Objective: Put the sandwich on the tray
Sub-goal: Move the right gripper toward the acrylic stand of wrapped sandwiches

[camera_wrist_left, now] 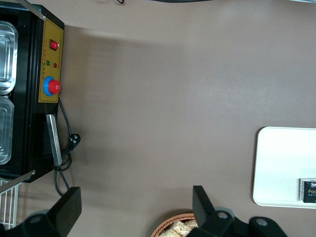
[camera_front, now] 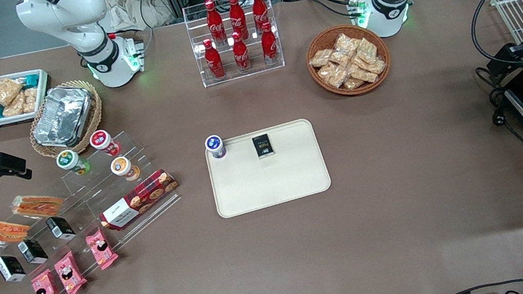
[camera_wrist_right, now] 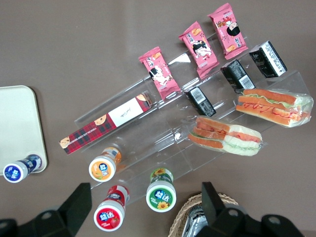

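Two clear-wrapped sandwiches lie on the clear acrylic step rack toward the working arm's end of the table: one sandwich [camera_front: 38, 205] [camera_wrist_right: 227, 136] and, beside it and slightly nearer the front camera, a second one [camera_front: 0, 231] [camera_wrist_right: 274, 106]. The cream tray [camera_front: 272, 187] [camera_wrist_right: 17, 123] [camera_wrist_left: 281, 168] lies flat mid-table, carrying a blue-capped bottle [camera_front: 215, 146] and a small black packet [camera_front: 263, 145]. My gripper [camera_front: 16, 168] [camera_wrist_right: 145, 207] hangs open high above the rack's bottle end, over the red-capped [camera_wrist_right: 109, 216] and green-capped [camera_wrist_right: 161, 195] bottles, holding nothing and apart from both sandwiches.
The rack also holds a long red biscuit box [camera_front: 140, 204], black packets [camera_front: 32, 251], pink snack packs [camera_front: 69, 273] and an orange-capped bottle [camera_front: 123, 167]. A foil tray in a wicker basket [camera_front: 64, 117], a white snack bin [camera_front: 3, 98], a cola rack [camera_front: 237, 36] and a snack basket [camera_front: 348, 60] stand farther back.
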Tool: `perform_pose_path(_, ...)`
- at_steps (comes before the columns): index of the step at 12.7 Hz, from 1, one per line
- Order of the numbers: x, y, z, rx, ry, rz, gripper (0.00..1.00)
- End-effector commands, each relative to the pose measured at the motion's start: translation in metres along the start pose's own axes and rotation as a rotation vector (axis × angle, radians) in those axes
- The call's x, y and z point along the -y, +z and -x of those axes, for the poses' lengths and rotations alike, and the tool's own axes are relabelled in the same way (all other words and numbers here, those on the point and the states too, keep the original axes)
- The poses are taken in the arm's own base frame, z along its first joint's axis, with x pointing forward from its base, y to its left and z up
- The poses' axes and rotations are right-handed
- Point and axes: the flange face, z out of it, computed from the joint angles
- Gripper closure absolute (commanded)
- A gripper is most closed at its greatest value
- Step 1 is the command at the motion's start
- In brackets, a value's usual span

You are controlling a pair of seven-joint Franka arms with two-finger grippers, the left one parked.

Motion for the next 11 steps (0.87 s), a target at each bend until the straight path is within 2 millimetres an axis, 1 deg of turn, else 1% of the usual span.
perform_pose_path(1, -0.001, -0.003, -0.001, -0.006, -0.005, 0.002, 0.01)
perform_pose_path(6, 0.0, -0.004, -0.004, -0.022, -0.006, 0.005, 0.01)
perform_pose_path(7, -0.002, 0.001, -0.005, -0.012, -0.001, 0.009, 0.01)
perform_pose_path(9, -0.009, 0.0, -0.006, -0.018, 0.021, 0.01, 0.01)
perform_pose_path(10, -0.014, -0.004, -0.007, -0.028, 0.051, 0.009, 0.02)
perform_pose_path(11, -0.017, -0.006, -0.007, -0.033, 0.142, 0.008, 0.02)
